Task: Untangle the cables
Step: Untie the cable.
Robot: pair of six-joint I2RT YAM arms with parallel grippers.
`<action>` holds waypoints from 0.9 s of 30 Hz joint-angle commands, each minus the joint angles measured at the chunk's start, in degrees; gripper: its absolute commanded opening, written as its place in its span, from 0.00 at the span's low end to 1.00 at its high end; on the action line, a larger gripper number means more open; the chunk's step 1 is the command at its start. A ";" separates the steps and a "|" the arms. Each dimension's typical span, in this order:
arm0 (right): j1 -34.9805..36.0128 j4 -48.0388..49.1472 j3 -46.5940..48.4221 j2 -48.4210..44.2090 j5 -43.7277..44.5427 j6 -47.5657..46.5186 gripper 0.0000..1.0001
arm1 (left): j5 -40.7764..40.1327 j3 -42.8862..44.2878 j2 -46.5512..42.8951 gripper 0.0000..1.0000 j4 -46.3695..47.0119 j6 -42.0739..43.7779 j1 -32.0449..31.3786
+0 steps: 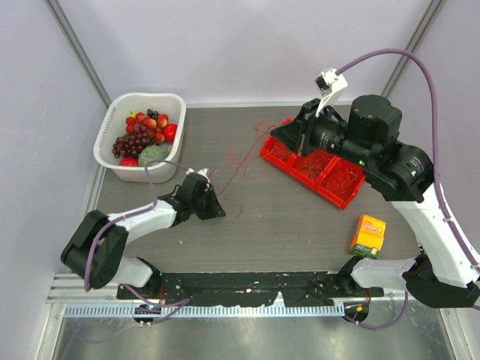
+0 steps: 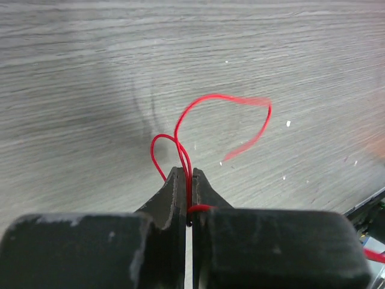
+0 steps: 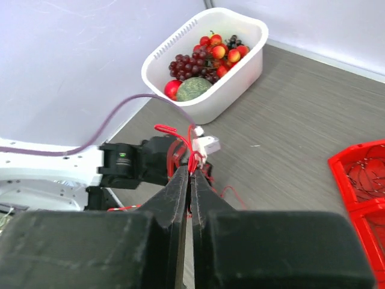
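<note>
My left pincer (image 2: 186, 176) is pressed together on thin red strands of the cables (image 2: 207, 97), low over the table (image 1: 285, 225). My right pincer (image 3: 190, 171) is nearly closed too, pinching red strands. Other strands lie on the table, approx. in the middle.

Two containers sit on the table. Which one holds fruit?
The white basket at the back left: grapes and other fruit fill it. The red tray on the right has divided compartments and no fruit.
</note>
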 commanded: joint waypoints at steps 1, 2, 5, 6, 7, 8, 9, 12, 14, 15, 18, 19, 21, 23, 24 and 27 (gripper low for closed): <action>0.25 -2.90 0.50 0.10 7.59 -2.49 0.11 | -7.48 0.59 -12.29 0.00 -8.96 1.36 0.69; 0.25 -2.64 -2.03 -0.26 8.05 -2.49 0.13 | -8.98 0.85 -15.45 0.00 -11.34 1.27 0.87; 0.16 -0.36 -12.20 -2.89 12.70 -1.79 0.15 | -17.14 3.74 -28.11 0.00 -21.35 1.88 1.13; 0.25 0.26 -14.51 -3.94 13.41 -1.44 0.15 | -19.43 5.32 -31.97 0.00 -24.25 2.32 1.22; 0.16 1.57 -20.28 -4.47 14.63 -1.09 0.15 | -21.63 6.82 -35.58 0.00 -26.46 3.28 1.40; 0.25 2.45 -23.82 -5.35 15.60 -0.83 0.17 | -23.65 8.92 -38.40 0.00 -29.26 4.42 1.31; 0.25 4.38 -30.20 -5.62 16.22 -0.21 0.19 | -26.02 11.20 -41.12 0.00 -31.99 5.22 1.40; 0.25 7.63 -40.18 -3.44 16.32 1.81 0.20 | -28.77 18.50 -45.27 0.00 -37.01 8.55 1.48; 0.25 11.49 -45.98 -2.11 12.30 3.65 0.26 | -25.36 25.16 -44.93 0.00 -38.77 10.75 1.49; 0.34 13.43 -48.96 -2.02 10.53 4.10 0.29 | -22.82 26.77 -43.97 0.00 -39.57 11.37 1.40; 1.13 22.12 -52.24 -2.28 0.18 4.54 0.50 | -16.57 34.85 -40.72 0.00 -41.33 11.90 1.48; 1.74 23.02 -52.07 -2.02 -1.34 4.36 0.51 | -15.16 36.87 -39.75 0.00 -41.68 11.82 1.48; 3.67 25.22 -50.76 -1.23 -3.02 3.93 0.55 | -13.39 39.78 -38.78 0.00 -41.68 12.17 1.48; 5.60 26.63 -49.09 -0.96 -2.93 3.66 0.57 | -11.46 42.33 -37.99 0.00 -41.86 12.61 1.57; 5.96 27.33 -47.86 -0.96 -3.02 3.49 0.58 | -10.67 43.56 -37.55 0.00 -42.12 12.78 1.49; 6.49 31.37 -46.88 -3.94 -3.90 4.89 0.59 | -6.63 44.97 -36.67 0.00 -41.86 12.17 1.49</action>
